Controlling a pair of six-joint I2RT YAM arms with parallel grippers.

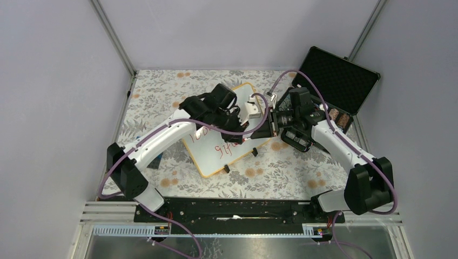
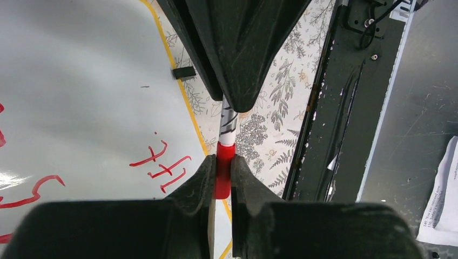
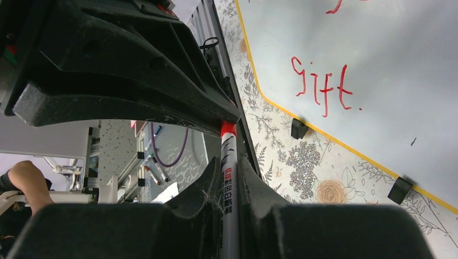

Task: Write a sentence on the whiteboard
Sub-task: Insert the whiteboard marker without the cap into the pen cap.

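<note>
The whiteboard [image 1: 208,156] lies tilted on the floral cloth, its orange-yellow rim showing in both wrist views [image 2: 186,102] [image 3: 324,135]. The sentence is in red cursive; "gift" [image 3: 321,86] reads plainly, and more red strokes [image 2: 162,164] show to the left. My two grippers meet tip to tip above the board's right edge. The left gripper [image 2: 222,162] [image 1: 258,114] is shut on the marker's red cap [image 2: 224,178]. Facing it, the right gripper [image 3: 229,164] [image 1: 274,120] is shut on the marker's white printed barrel [image 3: 229,194]. The marker tip is hidden.
A black foam-lined case [image 1: 337,81] stands open at the back right. Small black clip feet [image 3: 298,128] [image 3: 400,189] stick out along the board's edge. The black base rail [image 1: 237,208] runs along the near side. A paper sheet [image 2: 440,199] lies beyond it.
</note>
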